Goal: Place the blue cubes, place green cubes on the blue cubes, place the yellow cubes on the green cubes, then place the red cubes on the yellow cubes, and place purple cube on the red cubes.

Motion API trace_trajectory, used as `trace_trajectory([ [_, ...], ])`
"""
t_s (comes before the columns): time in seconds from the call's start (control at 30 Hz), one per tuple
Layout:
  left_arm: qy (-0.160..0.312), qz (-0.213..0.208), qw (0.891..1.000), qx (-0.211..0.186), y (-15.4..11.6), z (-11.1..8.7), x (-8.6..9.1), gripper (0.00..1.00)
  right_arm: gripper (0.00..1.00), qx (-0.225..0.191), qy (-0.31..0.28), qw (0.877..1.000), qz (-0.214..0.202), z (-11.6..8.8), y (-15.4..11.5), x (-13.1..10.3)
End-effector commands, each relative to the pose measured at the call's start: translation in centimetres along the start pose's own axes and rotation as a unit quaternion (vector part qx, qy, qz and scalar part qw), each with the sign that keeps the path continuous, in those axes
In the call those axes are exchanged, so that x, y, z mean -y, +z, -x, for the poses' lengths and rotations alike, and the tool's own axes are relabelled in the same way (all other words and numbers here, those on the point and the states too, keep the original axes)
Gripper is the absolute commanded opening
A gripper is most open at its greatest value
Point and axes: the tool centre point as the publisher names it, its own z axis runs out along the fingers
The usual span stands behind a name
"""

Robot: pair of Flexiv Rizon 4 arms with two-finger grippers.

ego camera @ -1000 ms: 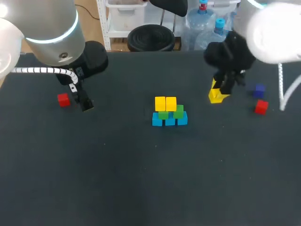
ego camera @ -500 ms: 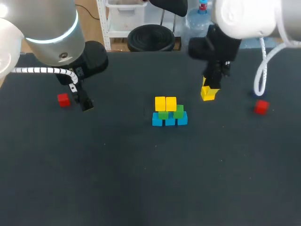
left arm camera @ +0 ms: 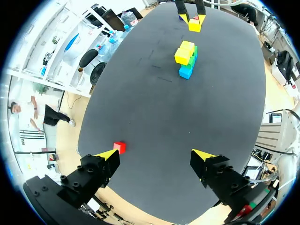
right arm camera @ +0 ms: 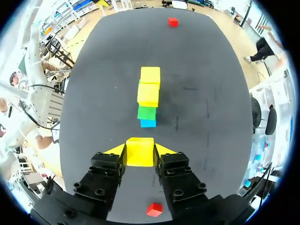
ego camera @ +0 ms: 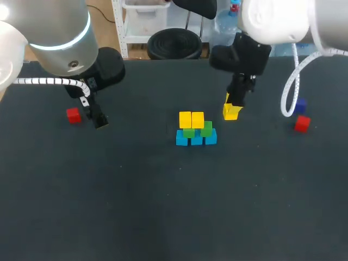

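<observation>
In the middle of the table stands a stack: three blue cubes point(ego camera: 196, 140) in a row, two green cubes point(ego camera: 206, 129) on them, two yellow cubes point(ego camera: 191, 119) on top. My right gripper point(ego camera: 232, 106) hangs just right of the stack, shut on a third yellow cube point(ego camera: 231, 112), which sits between its fingers point(right arm camera: 139, 151). The stack point(right arm camera: 148, 96) lies ahead of it. My left gripper point(ego camera: 98, 120) stands open and empty point(left arm camera: 155, 157) at the left, close to a red cube point(ego camera: 73, 115) point(left arm camera: 119, 147). A second red cube point(ego camera: 302, 124) and a purple cube point(ego camera: 299, 104) lie at the right.
The table point(ego camera: 163, 206) is a dark mat. My right arm's white cable point(ego camera: 288, 92) loops down between the gripper and the purple cube. The right red cube point(right arm camera: 154, 209) lies to the right of the right gripper.
My right arm has carried the yellow cube leftward from near the purple and red cubes to just beside the stack. The left arm has not moved.
</observation>
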Motion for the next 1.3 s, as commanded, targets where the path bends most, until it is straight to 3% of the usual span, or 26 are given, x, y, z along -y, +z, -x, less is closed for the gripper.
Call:
trace_trajectory([
  [0.03, 0.001, -0.001, 1.0, 0.001, 0.0, -0.1, -0.1, 1.0, 0.0, 0.004, -0.003, 1.0, -0.001, 0.4, 0.4, -0.4],
  [1.3, 0.001, -0.001, 1.0, 0.001, 0.0, -0.1, -0.1, 1.0, 0.0, 0.005, -0.024, 1.0, 0.012, 2.3, 2.3, 1.7],
])
